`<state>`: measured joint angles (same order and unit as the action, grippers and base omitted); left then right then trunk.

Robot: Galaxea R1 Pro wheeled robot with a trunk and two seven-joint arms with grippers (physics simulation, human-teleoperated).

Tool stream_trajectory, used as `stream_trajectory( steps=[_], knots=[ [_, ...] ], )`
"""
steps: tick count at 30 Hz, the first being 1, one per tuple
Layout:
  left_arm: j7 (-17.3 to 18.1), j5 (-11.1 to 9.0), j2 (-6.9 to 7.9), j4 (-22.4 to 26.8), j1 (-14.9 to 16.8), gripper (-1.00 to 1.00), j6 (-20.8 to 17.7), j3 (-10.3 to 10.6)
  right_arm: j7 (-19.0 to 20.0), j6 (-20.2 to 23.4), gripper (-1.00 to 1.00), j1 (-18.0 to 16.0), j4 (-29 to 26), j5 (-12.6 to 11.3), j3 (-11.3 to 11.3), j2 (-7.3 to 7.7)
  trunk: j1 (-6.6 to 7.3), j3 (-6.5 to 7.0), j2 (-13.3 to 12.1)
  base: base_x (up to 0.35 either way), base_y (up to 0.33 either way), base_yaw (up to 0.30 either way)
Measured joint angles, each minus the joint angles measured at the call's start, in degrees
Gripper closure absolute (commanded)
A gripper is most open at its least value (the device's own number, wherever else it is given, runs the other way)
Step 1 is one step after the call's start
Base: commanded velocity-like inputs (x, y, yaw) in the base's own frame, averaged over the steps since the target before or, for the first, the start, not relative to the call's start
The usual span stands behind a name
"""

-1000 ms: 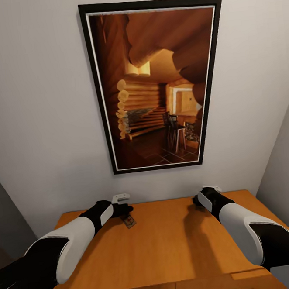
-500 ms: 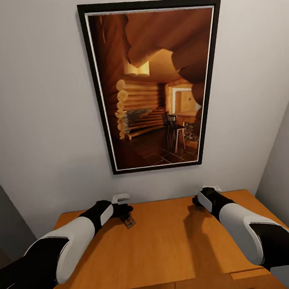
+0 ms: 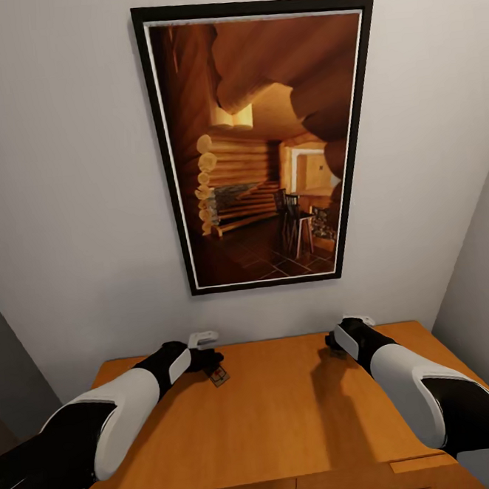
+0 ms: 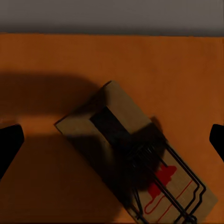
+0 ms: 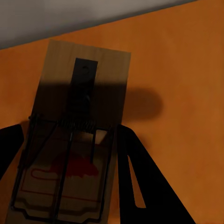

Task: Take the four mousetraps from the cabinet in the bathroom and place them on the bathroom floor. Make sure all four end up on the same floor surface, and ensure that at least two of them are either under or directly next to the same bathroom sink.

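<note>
Mousetraps at the cabinet's (image 3: 289, 411) back edge
Left gripper (image 4: 112, 140) spread wide over one mousetrap (image 4: 135, 161); right gripper (image 5: 70, 140) open, straddling another mousetrap (image 5: 72, 140)

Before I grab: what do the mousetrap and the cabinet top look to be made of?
Mousetrap: a pale, matt board, likely bare wood, going by its flat tan face; thin dark wire bar and spring, probably metal; a red print on the board. Cabinet top: smooth orange-brown surface, looks like finished wood or veneer, though no clear grain shows, so this is uncertain.
</note>
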<state>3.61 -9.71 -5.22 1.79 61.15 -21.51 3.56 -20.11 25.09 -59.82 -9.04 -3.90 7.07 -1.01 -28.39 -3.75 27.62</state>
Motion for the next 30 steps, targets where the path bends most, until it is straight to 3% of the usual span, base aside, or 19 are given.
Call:
stream_trajectory(
  steps=[11,30],
  knots=[
    [0.1,0.2,0.84,0.2,0.1,-1.0,0.0,0.0,0.0,0.1,1.0,0.0,0.1,0.1,-0.1,-0.12,0.0,0.0,0.0,0.0,0.0,0.0],
    [-0.4,-0.6,0.59,0.5,0.0,-1.0,-0.5,-0.2,0.2,0.2,1.0,0.0,0.1,0.3,-0.1,-0.02,0.0,0.0,0.0,0.0,0.0,0.0]
  ],
)
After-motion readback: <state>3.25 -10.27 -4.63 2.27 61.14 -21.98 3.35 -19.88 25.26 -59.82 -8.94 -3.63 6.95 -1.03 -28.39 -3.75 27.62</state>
